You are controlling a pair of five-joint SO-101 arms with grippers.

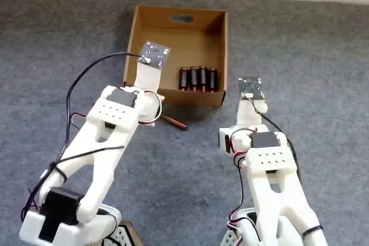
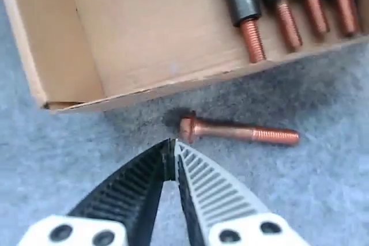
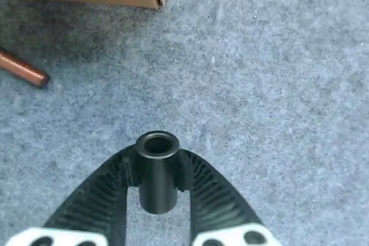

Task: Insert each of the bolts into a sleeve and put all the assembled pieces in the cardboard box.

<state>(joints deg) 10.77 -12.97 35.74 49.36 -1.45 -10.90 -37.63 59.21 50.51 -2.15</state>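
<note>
While shut, left claw (image 2: 173, 144) beside threaded copper bolt (image 2: 236, 132); right claw (image 3: 157, 158) tight around smooth tubular sleeve (image 3: 157, 185)

Four assembled pieces (image 1: 198, 78), one loose bolt (image 2: 236, 131), one sleeve (image 3: 157, 171), one cardboard box (image 1: 158, 24).

bolt (image 2: 236, 132) copper, flat beside cardboard box (image 1: 214, 33) | four assembled pieces (image 1: 198, 79) inside | sleeve (image 3: 157, 171) black, gripped
</note>
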